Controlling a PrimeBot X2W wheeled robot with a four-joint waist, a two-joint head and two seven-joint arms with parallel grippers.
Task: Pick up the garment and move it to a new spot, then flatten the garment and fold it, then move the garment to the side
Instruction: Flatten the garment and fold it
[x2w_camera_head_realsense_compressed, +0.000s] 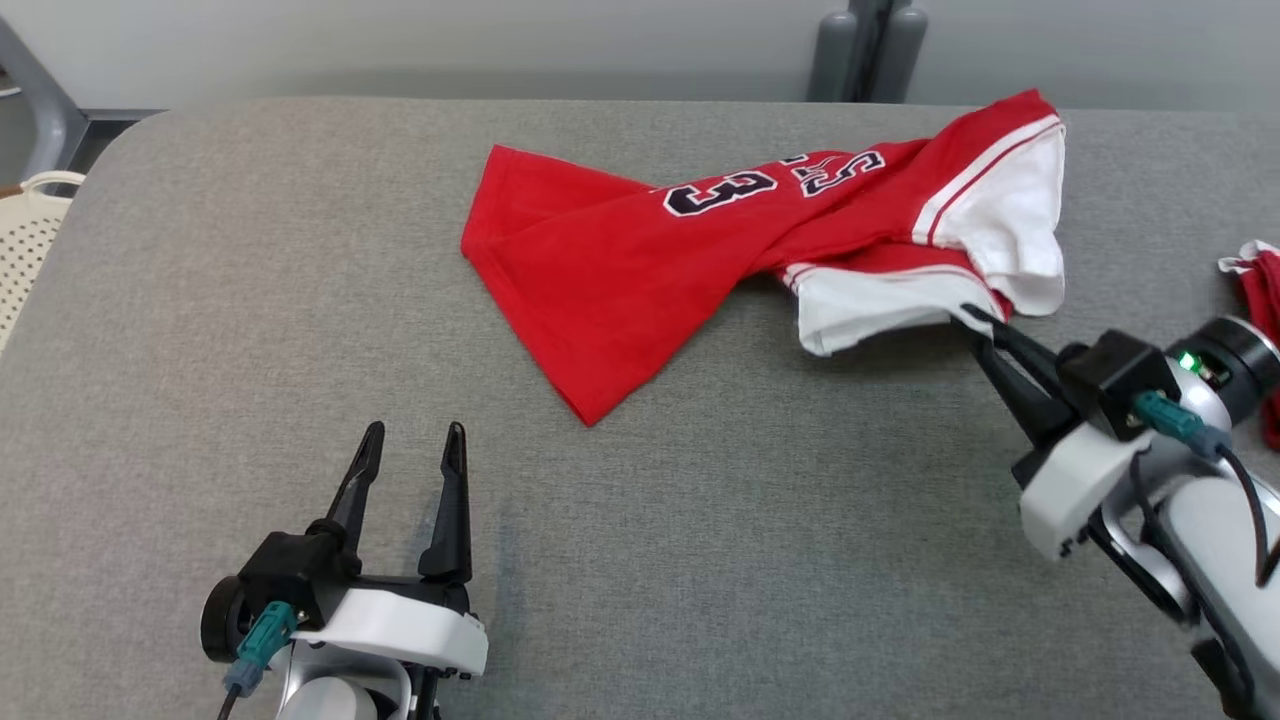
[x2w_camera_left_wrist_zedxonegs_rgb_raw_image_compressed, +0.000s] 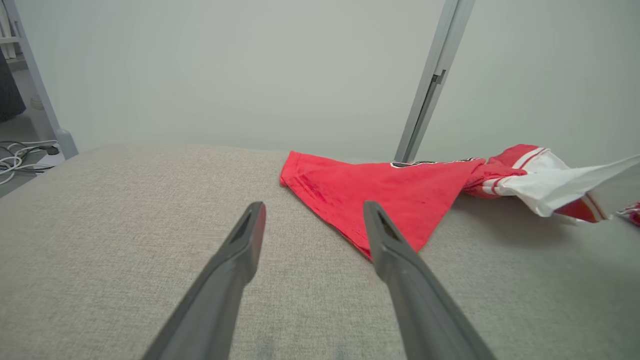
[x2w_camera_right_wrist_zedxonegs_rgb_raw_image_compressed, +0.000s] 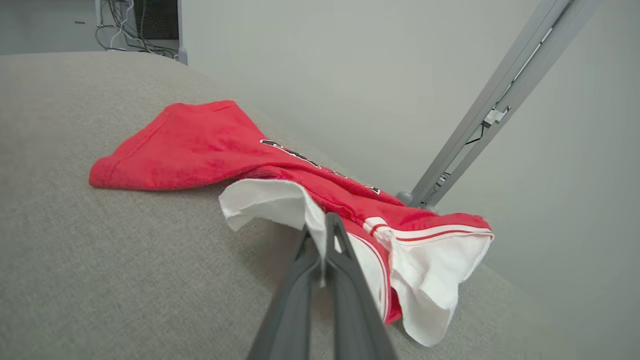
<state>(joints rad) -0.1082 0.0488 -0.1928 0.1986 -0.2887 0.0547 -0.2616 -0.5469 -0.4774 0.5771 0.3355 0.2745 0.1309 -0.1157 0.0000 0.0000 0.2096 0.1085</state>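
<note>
1. The garment (x2w_camera_head_realsense_compressed: 640, 260) – a red jersey with white sleeve panels, white-and-red trim and a dark "3" with lettering – lies on the grey padded table (x2w_camera_head_realsense_compressed: 250, 320), in the far half and toward the robot's right.
2. Its red body spreads flat toward the middle of the table, and one pointed corner reaches toward the near edge.
3. Its white end is bunched and lifted off the surface, with a shadow on the padding beneath.
4. The right gripper (x2w_camera_head_realsense_compressed: 975, 318) comes in from the lower right. Its two dark fingers are pressed together on the edge of a white sleeve panel.
5. In the right wrist view the right gripper (x2w_camera_right_wrist_zedxonegs_rgb_raw_image_compressed: 322, 225) has a fold of white cloth pinched between its tips, and the rest of the sleeve hangs to either side.
6. The left gripper (x2w_camera_head_realsense_compressed: 415, 430) hovers over bare padding at the near left, fingers spread wide and holding nothing – well apart from the garment.
7. In the left wrist view the left gripper (x2w_camera_left_wrist_zedxonegs_rgb_raw_image_compressed: 314, 210) points toward the red corner without touching it.
8. A second red-and-white cloth (x2w_camera_head_realsense_compressed: 1265, 290) lies at the table's right edge, a cream perforated basket (x2w_camera_head_realsense_compressed: 30, 230) stands off its left side, and a grey post (x2w_camera_head_realsense_compressed: 868, 50) rises behind it.
</note>
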